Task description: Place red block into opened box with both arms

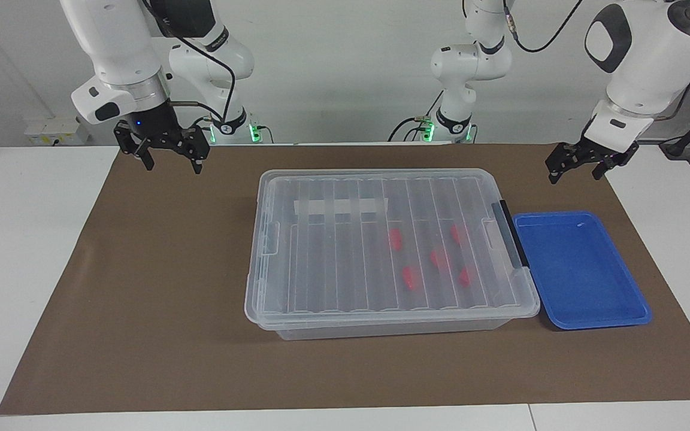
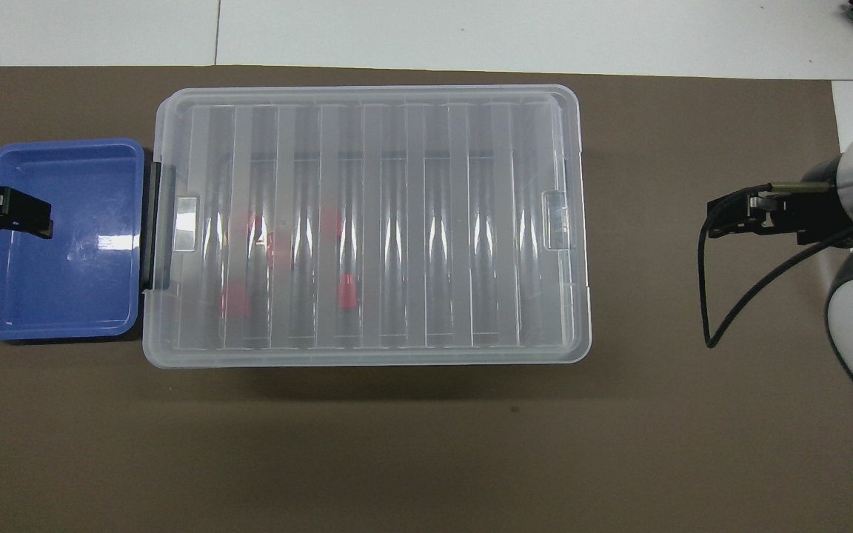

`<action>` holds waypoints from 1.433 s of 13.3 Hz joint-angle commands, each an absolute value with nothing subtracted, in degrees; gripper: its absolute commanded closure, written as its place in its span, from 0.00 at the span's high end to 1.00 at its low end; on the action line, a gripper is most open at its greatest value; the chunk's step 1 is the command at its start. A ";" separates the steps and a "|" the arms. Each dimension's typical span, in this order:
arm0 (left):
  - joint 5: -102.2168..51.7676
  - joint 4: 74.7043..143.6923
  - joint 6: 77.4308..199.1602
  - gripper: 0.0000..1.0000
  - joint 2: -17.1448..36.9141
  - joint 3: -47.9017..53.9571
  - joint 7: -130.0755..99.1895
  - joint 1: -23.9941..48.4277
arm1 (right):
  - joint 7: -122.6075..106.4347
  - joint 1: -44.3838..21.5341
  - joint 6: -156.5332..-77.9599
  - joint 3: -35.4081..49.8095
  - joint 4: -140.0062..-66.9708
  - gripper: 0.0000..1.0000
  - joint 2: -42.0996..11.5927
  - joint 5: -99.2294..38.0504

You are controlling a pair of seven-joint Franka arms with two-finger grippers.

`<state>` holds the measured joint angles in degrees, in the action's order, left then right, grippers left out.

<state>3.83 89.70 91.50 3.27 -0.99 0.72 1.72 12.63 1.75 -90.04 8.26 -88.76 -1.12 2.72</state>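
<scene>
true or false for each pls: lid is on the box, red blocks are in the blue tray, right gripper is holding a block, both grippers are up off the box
1. The lid is on the box. True.
2. The red blocks lie in the blue tray. False: they are inside the closed box, and the tray holds none.
3. The right gripper holds a block. False: it is open and holds nothing.
4. Both grippers are raised clear of the box. True: the left gripper, also open, hangs at the tray's end.

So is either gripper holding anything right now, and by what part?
Nothing held. The right gripper is open and empty, raised over the brown mat; the left gripper is open and empty, up beside the blue tray.
</scene>
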 commanded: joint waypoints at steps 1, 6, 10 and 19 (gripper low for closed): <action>3.60 91.93 92.46 1.00 1.58 -0.97 1.32 1.58 | 14.24 2.55 -90.44 8.70 -94.73 1.00 3.68 1.77; 3.60 91.93 92.46 1.00 1.58 -1.05 1.32 1.58 | 14.15 3.08 -92.11 8.70 -95.27 1.00 3.96 -0.96; 3.60 91.93 92.46 1.00 1.58 -1.05 1.32 1.58 | 12.48 3.34 -91.50 8.61 -93.43 1.00 3.08 -1.23; 3.60 91.93 92.46 1.00 1.58 -1.05 1.32 1.58 | 12.66 4.13 -88.86 8.44 -89.30 1.00 1.32 0.09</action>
